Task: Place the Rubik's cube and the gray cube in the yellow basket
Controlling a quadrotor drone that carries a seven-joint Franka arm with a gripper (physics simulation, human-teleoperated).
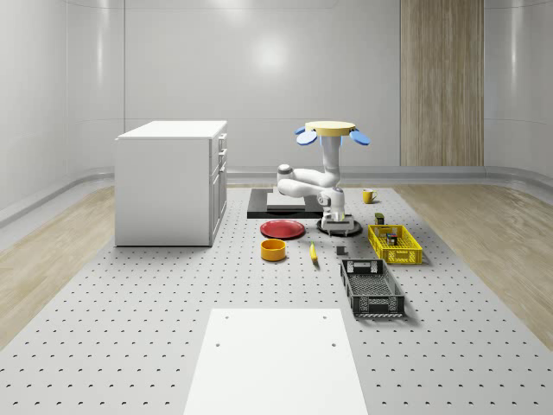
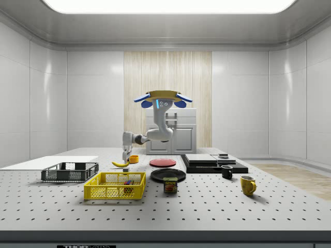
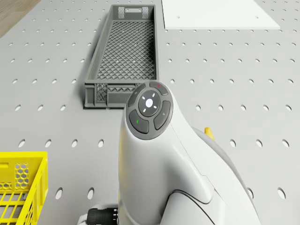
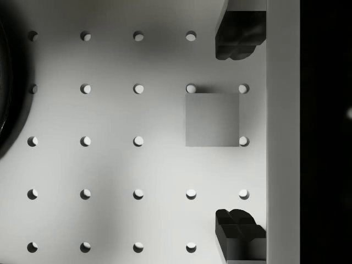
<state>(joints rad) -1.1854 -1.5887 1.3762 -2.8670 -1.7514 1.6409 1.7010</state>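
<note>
Between our wide-spread fingers (image 4: 237, 36), gray cube (image 4: 212, 119) is sitting on the perforated bench; looking light, rigid, smooth, so we can grip its flat opposite sides.

Gray cube (image 4: 212, 119): small, plain gray, square-faced; flat on the perforated surface, edges squared with the rows of holes; in the whole-scene view (image 1: 341, 251) between the yellow basket and the banana, nearer the banana, apart from both.
Rubik's cube (image 2: 128, 182): multicoloured, small; inside the yellow basket, seen through the mesh wall; in the whole-scene view (image 1: 391, 239) near the basket's middle.
Yellow basket (image 1: 414, 252): long, open-topped, mesh-walled; upright on the surface, toward its edge at the whole-scene view's right; dark crate just beside its near end.
</note>
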